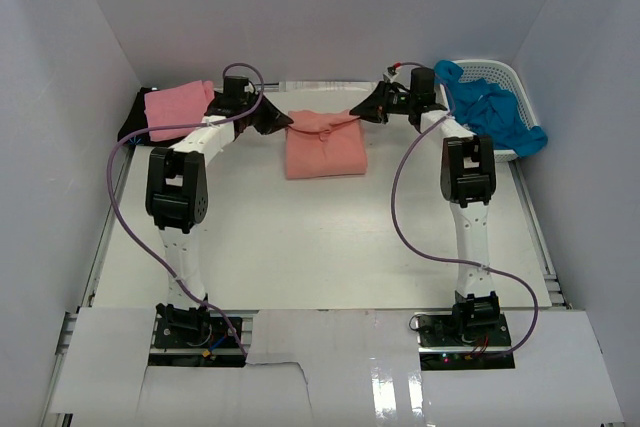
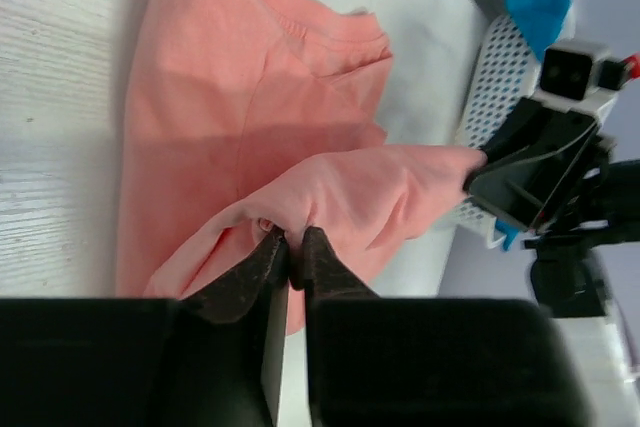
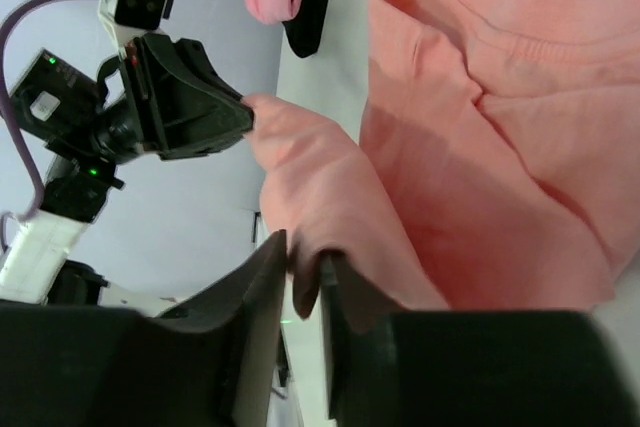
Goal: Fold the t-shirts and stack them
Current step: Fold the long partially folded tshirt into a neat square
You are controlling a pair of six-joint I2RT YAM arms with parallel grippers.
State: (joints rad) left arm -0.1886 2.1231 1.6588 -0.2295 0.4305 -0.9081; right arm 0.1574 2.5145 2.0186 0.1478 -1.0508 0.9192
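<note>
The top view looks down from behind, covering the whole tabletop (image 1: 300,257). The wrist views sit close behind the left tool (image 2: 295,243), facing the far-right corner, and the right tool (image 3: 303,265), facing far-left; all share the salmon t-shirt (image 1: 325,152).

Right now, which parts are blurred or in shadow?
Top view: even light, all sharp. Left wrist view: the left pincer near the lens is blurred; the lifted fold shades the salmon t-shirt. Right wrist view: the right pincer is soft, the t-shirt sharp.

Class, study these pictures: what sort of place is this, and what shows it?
Likely a robotics lab test cell: white walls box in a white table, left arm and right arm bolted at its edge, holding a salmon t-shirt.
</note>
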